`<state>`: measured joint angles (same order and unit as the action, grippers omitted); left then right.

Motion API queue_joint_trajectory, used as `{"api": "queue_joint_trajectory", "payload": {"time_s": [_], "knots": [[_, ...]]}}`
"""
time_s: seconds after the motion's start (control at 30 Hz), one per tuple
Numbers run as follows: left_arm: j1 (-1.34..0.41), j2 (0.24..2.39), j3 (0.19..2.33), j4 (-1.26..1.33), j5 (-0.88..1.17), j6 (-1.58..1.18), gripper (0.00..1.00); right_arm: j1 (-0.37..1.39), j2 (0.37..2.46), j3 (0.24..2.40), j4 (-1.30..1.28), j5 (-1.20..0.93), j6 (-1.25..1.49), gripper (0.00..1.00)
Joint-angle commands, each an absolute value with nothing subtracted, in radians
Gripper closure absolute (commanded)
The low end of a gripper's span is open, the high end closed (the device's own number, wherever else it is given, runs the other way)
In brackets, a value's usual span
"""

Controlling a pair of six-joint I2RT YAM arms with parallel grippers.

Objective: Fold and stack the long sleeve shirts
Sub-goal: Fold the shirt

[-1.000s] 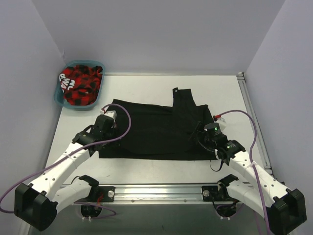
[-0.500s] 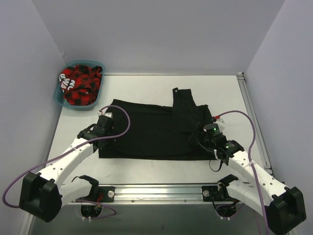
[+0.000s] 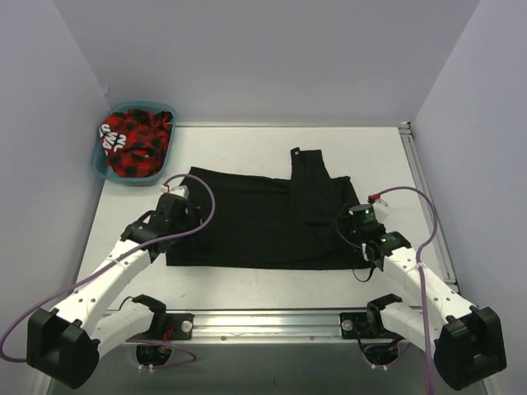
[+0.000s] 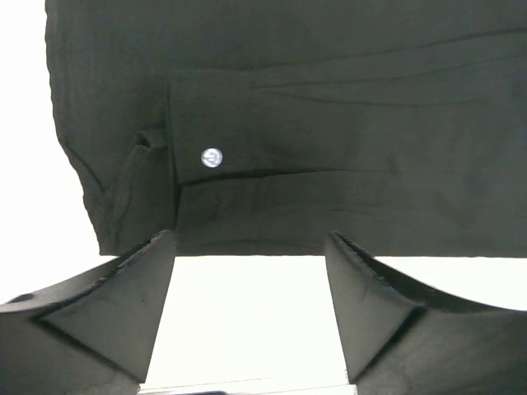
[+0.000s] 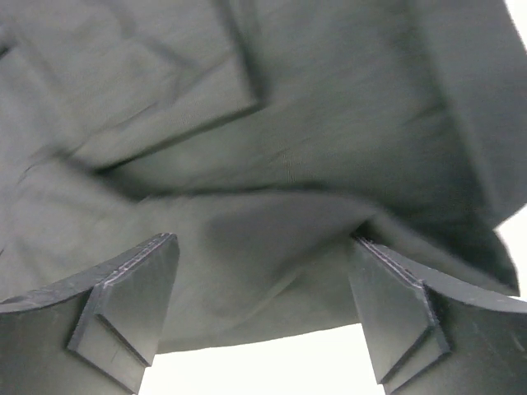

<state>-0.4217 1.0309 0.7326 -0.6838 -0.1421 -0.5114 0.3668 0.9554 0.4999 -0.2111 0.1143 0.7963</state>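
**Clerk:** Item one, the shirt?

**Arms:** Shirt (image 3: 255, 222): black, one piece. It lies spread flat at the middle of the table (image 3: 247, 148), between my two grippers. On its right side a layer is folded over the body, and a narrow strip reaches toward the far edge.

**Clerk:** Left gripper?

**Arms:** Left gripper (image 4: 249, 247): jaws wide apart, nothing in them. It hangs at the shirt's near left corner, and the hem runs just past my fingertips. Ahead, a cuff (image 4: 247, 140) with one pale button (image 4: 212, 157) lies flat on the cloth.

**Clerk:** Right gripper?

**Arms:** Right gripper (image 5: 263, 247): jaws wide apart, nothing pinched. It sits low at the shirt's near right corner. Rumpled folds fill the view ahead of my fingers, and bare table shows under the hem.

**Clerk:** Other stock?

**Arms:** Basket (image 3: 100, 164): teal, at the far left, well apart from the shirt. Plaid cloth (image 3: 136, 140): red and black, bundled inside the basket. I cannot tell what garment it is.
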Motion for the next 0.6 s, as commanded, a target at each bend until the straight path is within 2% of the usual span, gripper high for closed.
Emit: {"api": "queue_joint_trajectory", "payload": {"time_s": [0.0,0.13,0.27,0.43,0.57], "knots": [[-0.419,0.959,0.755,-0.649,-0.1,-0.518,0.16,0.292,0.992,0.483,-0.2,0.13,0.778,0.18],[-0.417,0.939,0.756,-0.649,-0.098,-0.52,0.14,0.186,1.037,0.48,-0.154,0.068,0.77,0.21],[-0.416,0.953,0.746,-0.646,-0.104,-0.528,0.14,0.059,1.106,0.463,-0.083,-0.093,0.779,0.27],[-0.416,0.963,0.727,-0.64,-0.112,-0.534,0.13,-0.121,1.173,0.451,-0.008,-0.259,0.83,0.28],[-0.414,0.963,0.721,-0.634,-0.115,-0.538,0.13,-0.16,1.192,0.488,-0.017,-0.311,0.816,0.28]]}}
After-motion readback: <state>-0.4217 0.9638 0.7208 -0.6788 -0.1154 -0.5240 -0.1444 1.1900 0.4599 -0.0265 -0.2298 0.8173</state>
